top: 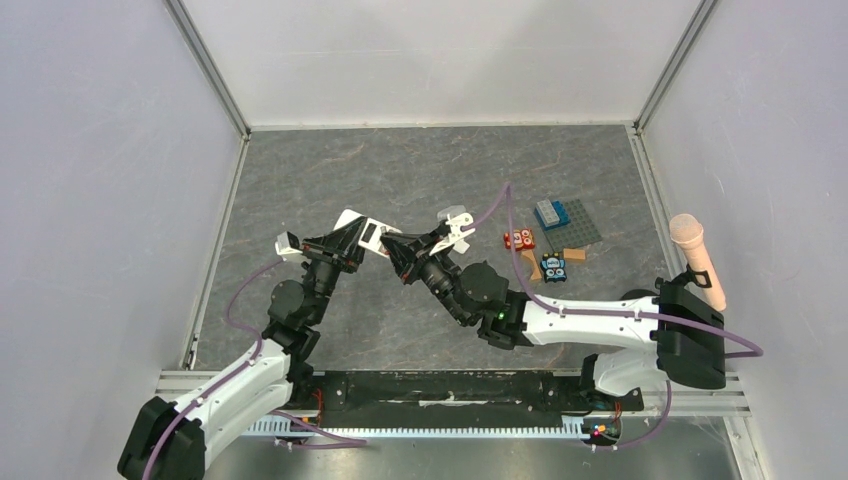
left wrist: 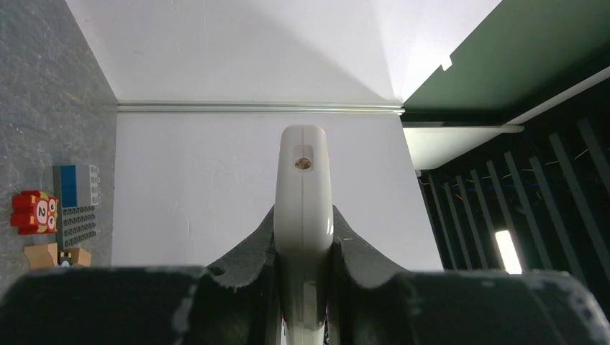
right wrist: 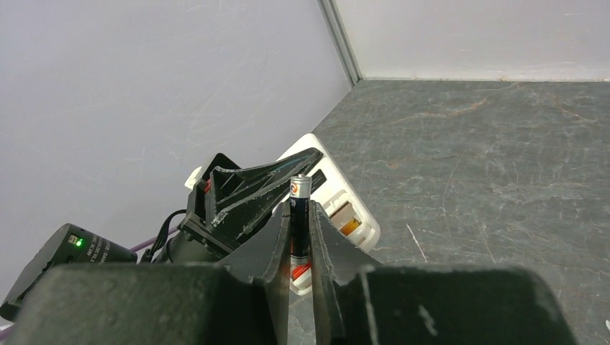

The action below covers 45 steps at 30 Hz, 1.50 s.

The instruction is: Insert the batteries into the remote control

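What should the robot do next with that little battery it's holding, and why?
Probably ease the right gripper forward and down so the dark battery meets the free slot in the remote control's open bay. The battery stands pinched upright just short of the bay, an orange-red battery seems already seated there, and the left gripper holds the remote clamped.

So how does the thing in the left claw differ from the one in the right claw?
The left claw grips a flat white plastic remote control; the right claw pinches a thin dark cylindrical battery with a silvery end. The remote is far bigger and reaches well past its claw, while only the battery's tip pokes out of the other. Both are clamped between two dark jaws.
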{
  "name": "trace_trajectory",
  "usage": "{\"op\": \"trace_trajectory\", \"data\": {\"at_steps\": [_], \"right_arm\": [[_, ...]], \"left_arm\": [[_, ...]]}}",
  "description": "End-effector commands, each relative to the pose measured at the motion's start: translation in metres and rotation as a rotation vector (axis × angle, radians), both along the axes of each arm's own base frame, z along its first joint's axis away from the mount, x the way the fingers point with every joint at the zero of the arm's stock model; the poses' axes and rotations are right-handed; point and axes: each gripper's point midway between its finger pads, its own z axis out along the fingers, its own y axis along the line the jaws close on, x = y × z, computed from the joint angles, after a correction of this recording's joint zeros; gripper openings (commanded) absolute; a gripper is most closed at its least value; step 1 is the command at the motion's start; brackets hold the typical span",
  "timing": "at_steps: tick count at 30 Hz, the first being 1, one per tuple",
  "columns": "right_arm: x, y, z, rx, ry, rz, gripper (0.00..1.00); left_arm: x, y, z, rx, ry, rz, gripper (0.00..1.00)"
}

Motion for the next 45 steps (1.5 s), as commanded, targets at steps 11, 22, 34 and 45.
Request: {"op": "trace_trajectory", "data": {"at_steps": [11,22,34,45], "right_arm": [[0.016,-0.009,0.004,0.032,0.036,-0.183,0.2],[0.016,-0.008,-0.002,0.015,0.063,-0.202,0.17],[-0.018,-0.049,-0.063,-0.349,0.049,-0.022,0.5],[-0.108,-0.089,-0.196,-0.767,0.317,0.437,0.62]], "left_arm": [[-0.009,0.006,0.03,-0.109,-0.067,-0.01,0.02],[-0.007,0.006,0.025,-0.104,-0.048,-0.006,0.02],[-0.002,0.015,-0.05,0.245,0.125,0.095,0.02],[-0.013,0.008,-0.088,0.71,0.218,0.014,0.02]]}}
